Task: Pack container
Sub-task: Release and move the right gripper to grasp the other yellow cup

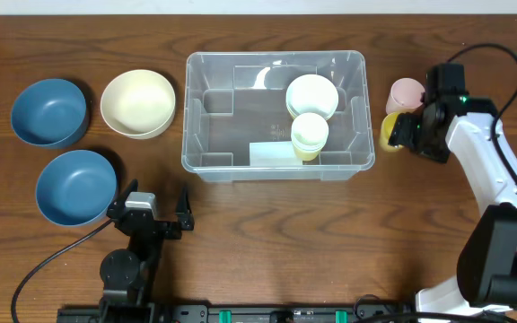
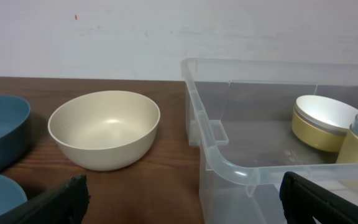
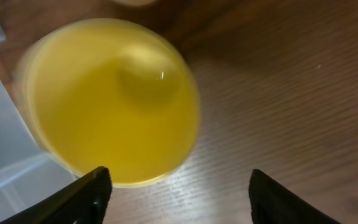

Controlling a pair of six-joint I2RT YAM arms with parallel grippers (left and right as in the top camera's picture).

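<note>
The clear plastic container (image 1: 275, 115) stands at mid-table; it holds a stack of cups (image 1: 310, 135), a white bowl stacked in a yellow bowl and a flat pale piece (image 1: 274, 153). In the left wrist view the container (image 2: 229, 168) fills the right side with bowls and cups (image 2: 319, 121) inside. My right gripper (image 1: 400, 135) hangs open just right of the container, above a yellow cup (image 1: 388, 132), which fills the right wrist view (image 3: 107, 99); the fingers (image 3: 179, 193) are apart and empty. My left gripper (image 1: 155, 208) rests open near the front edge.
A cream bowl (image 1: 137, 103) and two blue bowls (image 1: 50, 111) (image 1: 76, 187) lie left of the container. A pink cup (image 1: 407, 92) stands behind the yellow cup. The cream bowl also shows in the left wrist view (image 2: 104, 127).
</note>
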